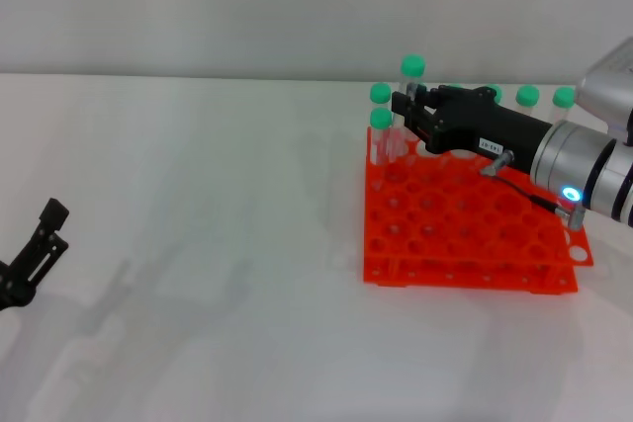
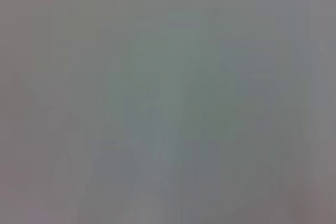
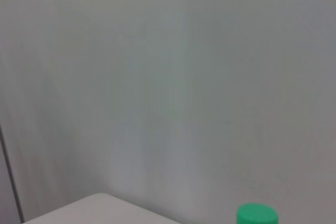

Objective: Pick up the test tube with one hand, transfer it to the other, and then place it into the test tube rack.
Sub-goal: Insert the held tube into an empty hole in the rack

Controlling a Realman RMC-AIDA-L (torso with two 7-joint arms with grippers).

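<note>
In the head view my right gripper (image 1: 406,106), black with a white label and a blue-lit wrist, is over the back left corner of the orange-red test tube rack (image 1: 465,269). It is shut on an upright test tube (image 1: 411,68), whose green cap stands above the fingers and whose lower end is at the rack's holes. The cap also shows in the right wrist view (image 3: 256,216). My left gripper (image 1: 45,229) is raised at the table's left edge, far from the rack. The left wrist view shows only blurred grey.
Two green-capped tubes (image 1: 380,94) (image 1: 380,119) stand in the rack's back left holes, right beside the held tube. More green caps (image 1: 527,96) line the rack's back row behind my right arm. White table (image 1: 198,195) stretches to the left.
</note>
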